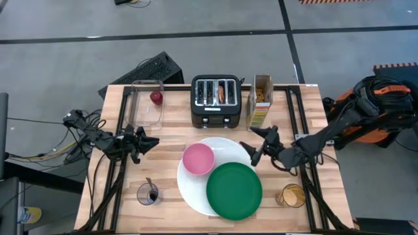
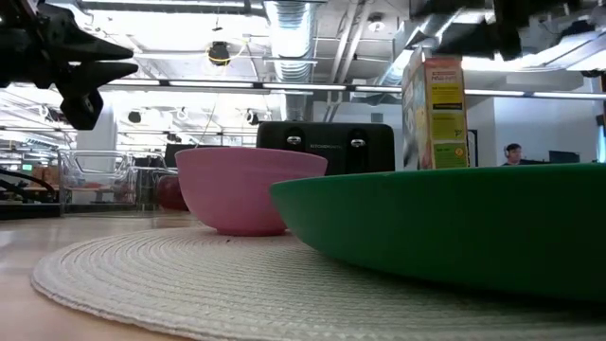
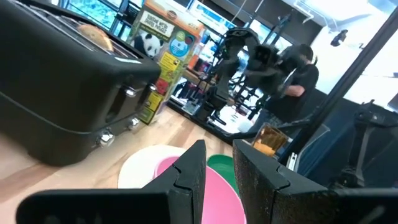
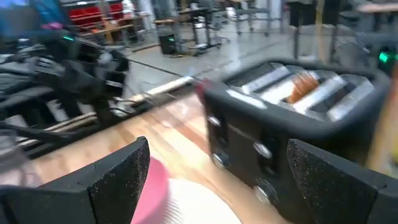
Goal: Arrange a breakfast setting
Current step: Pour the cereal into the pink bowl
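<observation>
My left end effector [image 1: 152, 140] hovers left of the pink bowl [image 1: 198, 158], fingers slightly apart, holding nothing. My right end effector [image 1: 254, 147] is wide open and empty, right of the white plate [image 1: 189, 186]. The green plate [image 1: 234, 190] lies on the white plate's near right part.

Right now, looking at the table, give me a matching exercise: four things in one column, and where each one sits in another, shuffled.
Things:
1. pink bowl
2. bagel
3. red fruit
4. spoon

Places:
A. in the clear container
B. in a toaster slot
C. on the white plate
D. standing in a small glass

Pairs: 1-C, 2-B, 3-A, 4-D
</observation>
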You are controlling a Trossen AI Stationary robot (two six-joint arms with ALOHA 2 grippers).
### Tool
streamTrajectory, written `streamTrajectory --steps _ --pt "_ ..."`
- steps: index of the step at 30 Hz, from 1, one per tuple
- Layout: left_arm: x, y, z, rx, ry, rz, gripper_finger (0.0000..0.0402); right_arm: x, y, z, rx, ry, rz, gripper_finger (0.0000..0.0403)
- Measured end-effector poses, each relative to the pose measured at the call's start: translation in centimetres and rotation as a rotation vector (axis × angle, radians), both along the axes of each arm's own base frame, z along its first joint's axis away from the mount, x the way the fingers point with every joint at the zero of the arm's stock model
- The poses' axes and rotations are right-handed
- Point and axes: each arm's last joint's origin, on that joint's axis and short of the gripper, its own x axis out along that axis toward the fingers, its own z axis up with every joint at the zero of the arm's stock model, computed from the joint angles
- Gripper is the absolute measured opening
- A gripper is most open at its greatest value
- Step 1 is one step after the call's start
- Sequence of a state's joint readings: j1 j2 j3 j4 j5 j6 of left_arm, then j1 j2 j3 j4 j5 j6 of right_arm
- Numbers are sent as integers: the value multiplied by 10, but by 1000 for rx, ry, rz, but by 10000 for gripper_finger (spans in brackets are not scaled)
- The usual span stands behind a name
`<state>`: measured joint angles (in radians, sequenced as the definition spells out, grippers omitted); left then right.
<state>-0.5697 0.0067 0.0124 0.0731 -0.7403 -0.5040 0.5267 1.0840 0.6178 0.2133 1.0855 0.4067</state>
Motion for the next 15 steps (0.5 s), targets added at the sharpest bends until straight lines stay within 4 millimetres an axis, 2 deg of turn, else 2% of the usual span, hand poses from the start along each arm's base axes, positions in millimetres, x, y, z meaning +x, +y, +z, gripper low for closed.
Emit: streamTrajectory --steps 4,8,11,15 --pt "0 0 0 13 2 1 68 7 3 45 -108 -3 36 400" --pt "0 0 0 20 4 2 68 5 0 90 -293 53 -41 400" --pt "0 0 0 23 4 2 68 -5 -7 118 -386 122 -166 400" --pt "0 0 0 24 4 1 68 -29 -26 143 -348 81 -259 400"
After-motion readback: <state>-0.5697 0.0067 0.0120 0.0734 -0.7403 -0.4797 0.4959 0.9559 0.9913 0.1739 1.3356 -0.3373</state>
